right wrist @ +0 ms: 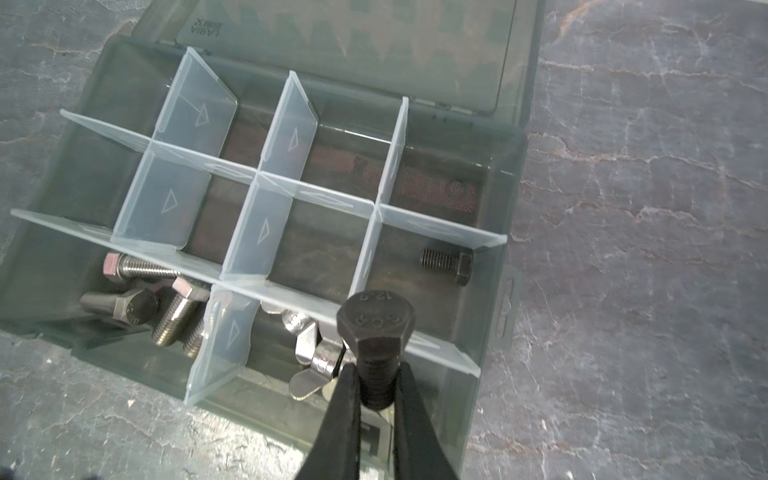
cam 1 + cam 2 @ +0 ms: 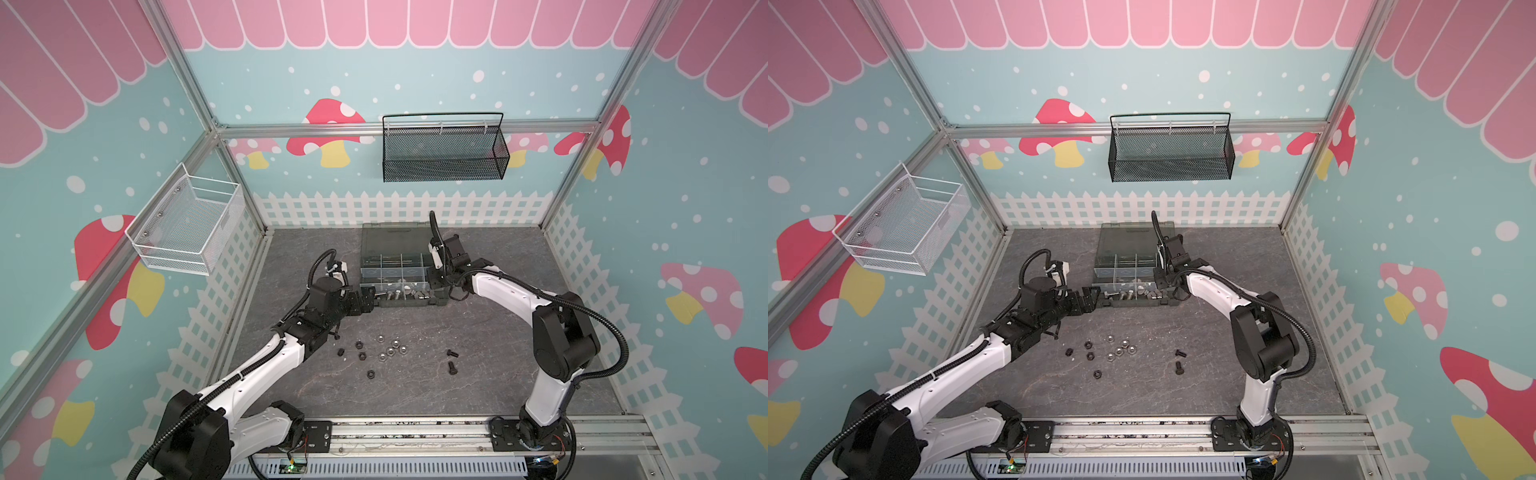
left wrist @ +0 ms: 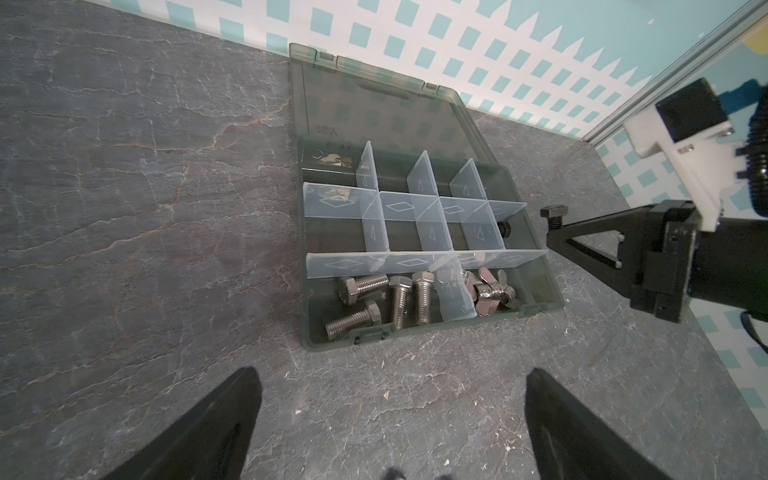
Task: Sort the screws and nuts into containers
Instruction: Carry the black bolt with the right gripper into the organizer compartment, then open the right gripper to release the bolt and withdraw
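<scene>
2 top views: high, downward | 2 wrists: close, sharing organiser case [image 3: 332,232]

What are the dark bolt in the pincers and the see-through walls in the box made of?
Black bolt: likely steel with a dull black coating; stamped hex head, cut threads. Dividers: probably thin frosted plastic; pale, translucent, with moulded triangle marks.

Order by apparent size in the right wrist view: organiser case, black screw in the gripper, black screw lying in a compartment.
1. organiser case
2. held black screw
3. lying black screw
The held one is nearer the camera, so they may be equal.
</scene>
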`<state>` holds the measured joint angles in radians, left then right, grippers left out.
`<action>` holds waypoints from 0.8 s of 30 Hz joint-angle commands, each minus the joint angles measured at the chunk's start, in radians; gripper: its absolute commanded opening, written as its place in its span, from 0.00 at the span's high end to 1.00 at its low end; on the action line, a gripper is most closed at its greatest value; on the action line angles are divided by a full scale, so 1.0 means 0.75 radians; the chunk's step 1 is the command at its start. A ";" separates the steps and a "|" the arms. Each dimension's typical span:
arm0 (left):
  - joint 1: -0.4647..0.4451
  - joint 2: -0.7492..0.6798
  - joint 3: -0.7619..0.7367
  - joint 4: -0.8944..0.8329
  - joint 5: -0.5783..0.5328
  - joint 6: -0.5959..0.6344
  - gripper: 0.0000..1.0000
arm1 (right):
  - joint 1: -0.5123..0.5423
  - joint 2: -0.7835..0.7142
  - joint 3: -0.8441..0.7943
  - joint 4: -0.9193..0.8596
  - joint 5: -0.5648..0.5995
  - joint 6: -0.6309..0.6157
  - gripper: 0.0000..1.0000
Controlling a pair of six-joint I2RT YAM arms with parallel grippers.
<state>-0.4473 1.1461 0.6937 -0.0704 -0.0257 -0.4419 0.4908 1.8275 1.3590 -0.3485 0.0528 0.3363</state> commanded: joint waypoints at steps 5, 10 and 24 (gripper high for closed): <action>0.009 -0.048 -0.027 -0.004 -0.011 -0.015 0.00 | -0.026 0.085 0.074 0.015 -0.041 -0.033 1.00; 0.012 -0.059 -0.037 -0.009 -0.018 -0.014 0.00 | -0.029 0.144 0.078 0.017 -0.053 -0.035 0.96; 0.018 -0.080 -0.041 -0.019 -0.023 -0.015 0.00 | -0.033 0.117 0.054 0.009 -0.042 -0.027 0.65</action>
<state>-0.4397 1.1042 0.6773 -0.0776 -0.0303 -0.4419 0.4702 1.9324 1.3907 -0.3401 0.0216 0.3225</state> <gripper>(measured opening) 0.991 0.347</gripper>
